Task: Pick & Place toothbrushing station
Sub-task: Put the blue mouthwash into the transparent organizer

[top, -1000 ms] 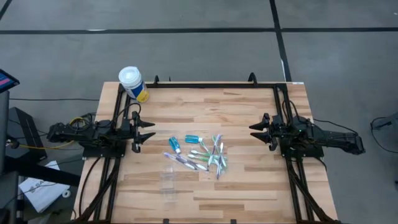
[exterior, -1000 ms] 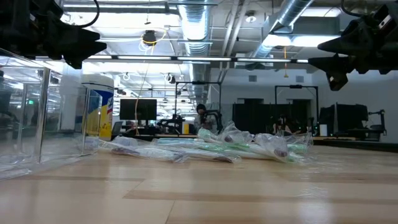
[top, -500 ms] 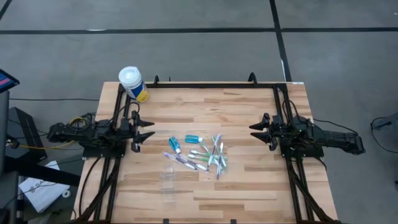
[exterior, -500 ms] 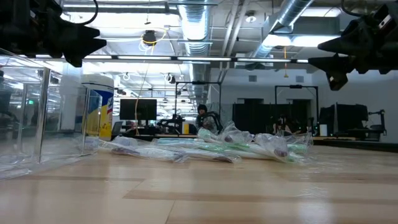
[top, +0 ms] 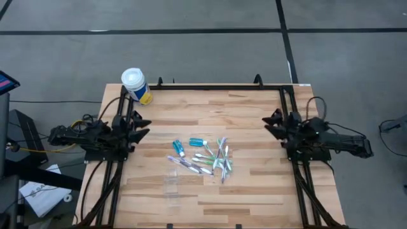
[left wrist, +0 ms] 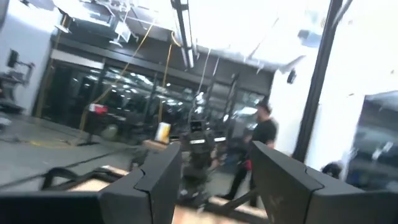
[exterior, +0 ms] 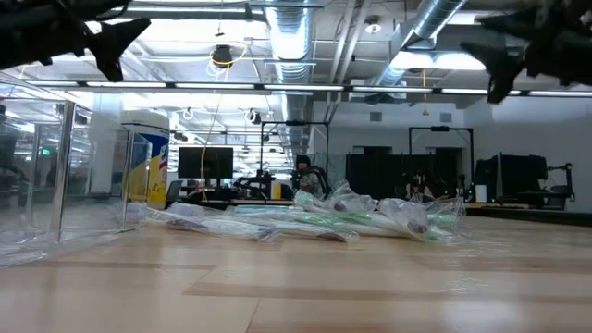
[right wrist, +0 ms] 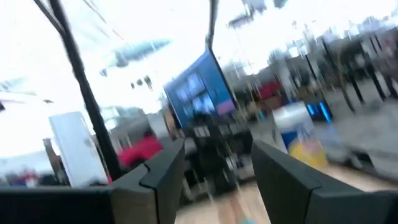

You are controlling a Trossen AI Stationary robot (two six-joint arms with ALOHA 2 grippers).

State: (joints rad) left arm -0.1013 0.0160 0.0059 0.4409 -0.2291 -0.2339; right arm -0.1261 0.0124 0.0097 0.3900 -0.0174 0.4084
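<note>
Jaws on both arms stand spread with nothing between them — each wrist view shows two dark fingers with a clear gap and only room background beyond. Left gripper [top: 141,125] sits at the left edge of the table, right gripper [top: 272,120] at the right edge, both raised off the wood and aimed inward at each other. In the low view they show only at the top corners, so neither is near grasp height.

The toothbrushes [top: 219,156] and the small teal-and-white tubes [top: 197,142] lie loose in a scattered pile mid-table, roughly between the two arms, flat on the wood. Several look wrapped in clear film, judging from the low view [exterior: 370,217]. The see-through plastic holder [top: 172,184] stands apart from the pile, nearer the front edge and toward the left arm's side; it is hard to make out from above but shows as clear walls in the low view [exterior: 37,171].

The white-lidded canister [top: 135,83] with yellow label sits at the far left corner, well clear of the pile.

My read: nothing is in the holder yet — pick phase not started. Splitting the pile by side looks sensible. Flat, slim, film-wrapped items will likely be slippery to pinch off the wood.
</note>
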